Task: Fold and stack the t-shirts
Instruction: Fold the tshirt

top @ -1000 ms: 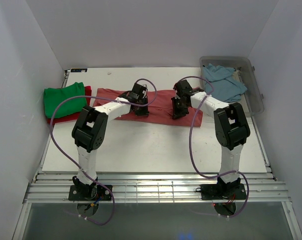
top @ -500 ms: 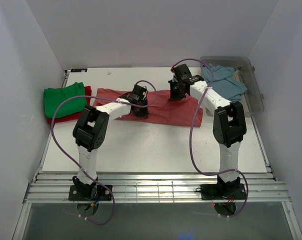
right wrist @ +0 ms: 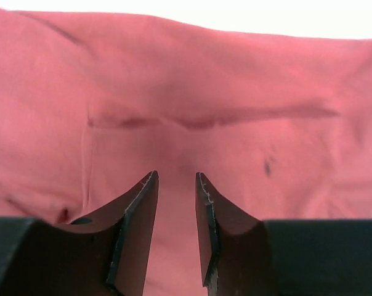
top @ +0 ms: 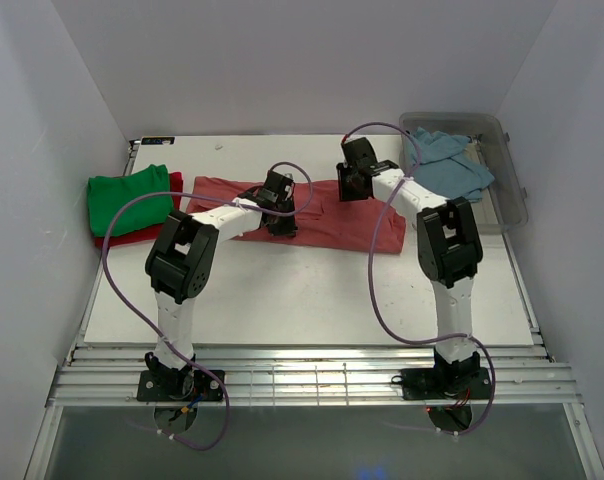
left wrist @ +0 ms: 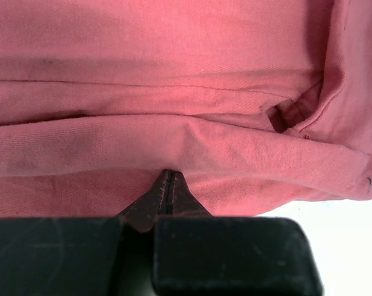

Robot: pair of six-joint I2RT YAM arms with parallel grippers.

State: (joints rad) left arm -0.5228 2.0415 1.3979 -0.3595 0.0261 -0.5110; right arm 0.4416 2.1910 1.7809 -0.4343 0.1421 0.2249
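**Salmon-pink t-shirt laid flat across the table, with both grippers set over it**

The salmon-pink t-shirt (top: 327, 228) is spread lengthwise across the middle of the table (top: 312, 300). It is creased into long folds, and one sleeve is turned up near the left gripper (left wrist: 166, 185). That gripper is seen fully closed, tips together and pressed against a raised fold of the shirt. No cloth can be made out between the tips. The right gripper (right wrist: 175, 179) is held over the shirt's far edge with a narrow gap between its fingers, and nothing is gripped. At the left edge of the table the bright green t-shirt (top: 130, 198) is laid folded on the red t-shirt (top: 122, 240). The light blue t-shirt (top: 447, 165) is left crumpled in the clear bin (top: 510, 195) at the far right.
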